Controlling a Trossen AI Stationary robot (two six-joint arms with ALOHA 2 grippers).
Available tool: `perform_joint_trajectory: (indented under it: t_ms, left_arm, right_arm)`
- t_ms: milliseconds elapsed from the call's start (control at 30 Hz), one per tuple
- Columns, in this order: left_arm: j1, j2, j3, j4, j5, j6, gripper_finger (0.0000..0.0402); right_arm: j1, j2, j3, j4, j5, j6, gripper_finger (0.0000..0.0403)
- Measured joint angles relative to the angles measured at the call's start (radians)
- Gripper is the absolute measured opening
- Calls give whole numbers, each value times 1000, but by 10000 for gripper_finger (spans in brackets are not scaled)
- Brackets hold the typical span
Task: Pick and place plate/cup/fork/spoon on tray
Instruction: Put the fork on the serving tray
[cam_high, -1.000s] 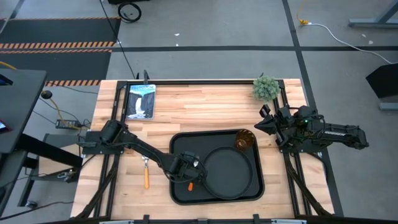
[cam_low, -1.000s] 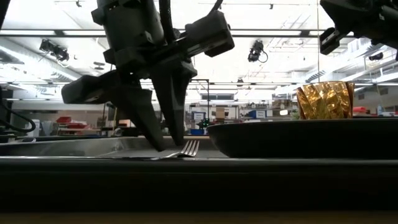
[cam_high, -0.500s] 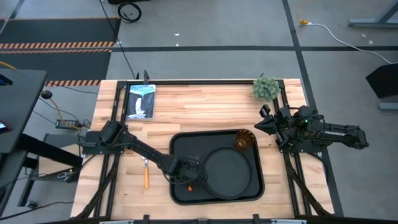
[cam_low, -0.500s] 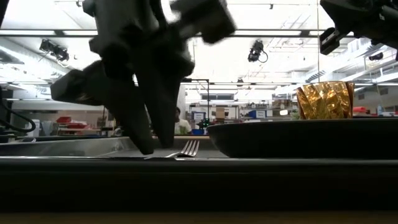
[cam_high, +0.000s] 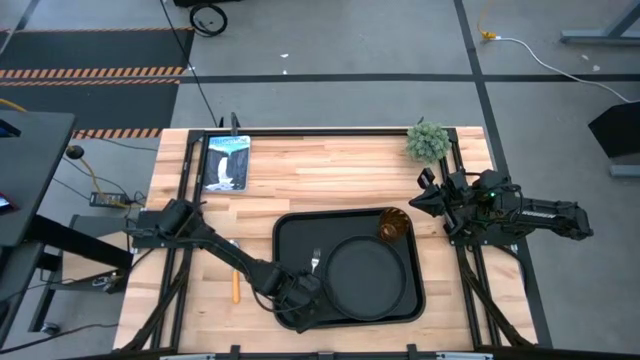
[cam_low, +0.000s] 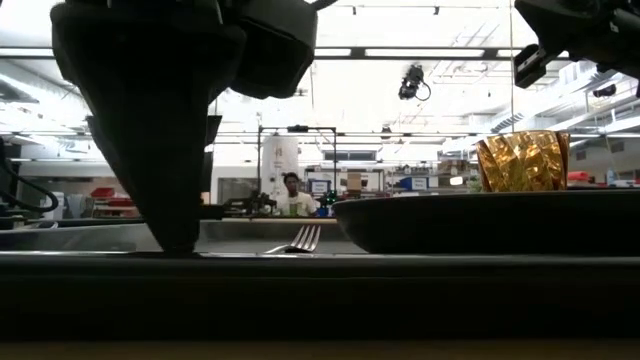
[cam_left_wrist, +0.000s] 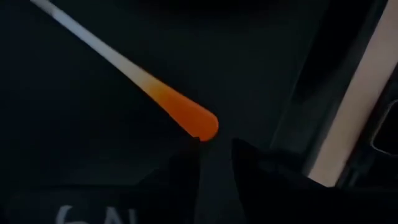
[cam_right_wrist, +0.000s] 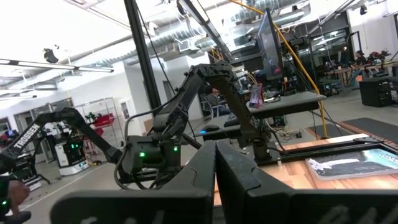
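Down low over the near-left corner of the large black rectangular tray (cam_high: 295, 235): left pincer (cam_high: 298, 298), arm stretched long across the pale wooden surface (cam_high: 330, 175). Lying flat on the tray floor right there, the small fork (cam_high: 314, 264) with silver tines and slim reddish-orange handle. Tines showing just beside the rim of the round matte black plate (cam_high: 368, 278), handle hidden under the wrist from above.

Close look from the left wrist camera: rounded orange handle end just ahead of the fingertips (cam_left_wrist: 186, 171), touching or barely apart, hard to call. Pincer narrow, a slim gap between the two dark tips, nothing clamped in it. Not lifted, not held, just resting on the tray.

Plate seated in the tray's right half. Small translucent amber-orange tumbler (cam_high: 392, 226) upright in the tray's far-right corner, just beyond the plate's rim. Out on the bare wood, left of the tray and apart from it, the small spoon (cam_high: 236, 283) with silver bowl and orange handle.

Over at the surface's right edge, right pincer (cam_high: 425, 205), parked well clear of the tray, tips pressed together, empty. Farther back, a blue-and-white picture card (cam_high: 225, 162) at the far left and a small green plant (cam_high: 428, 142) at the far right. In the low view, a person (cam_low: 292, 195) in the room behind.
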Motion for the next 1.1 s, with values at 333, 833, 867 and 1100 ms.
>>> perform_joint_trajectory:
  t_ms: [333,833,867,1100]
  left_arm:
    - [-1,20,2,-17,-20,35,100]
    - [-1,28,2,42,-55,35,100]
    - [-1,28,2,49,-60,35,100]
    - [-1,29,1,60,-67,35,100]
  right_arm:
    - [0,0,0,0,0,0,18]
    - [0,0,0,0,0,0,18]
    - [0,0,0,0,0,0,18]
    - [0,0,0,0,0,0,18]
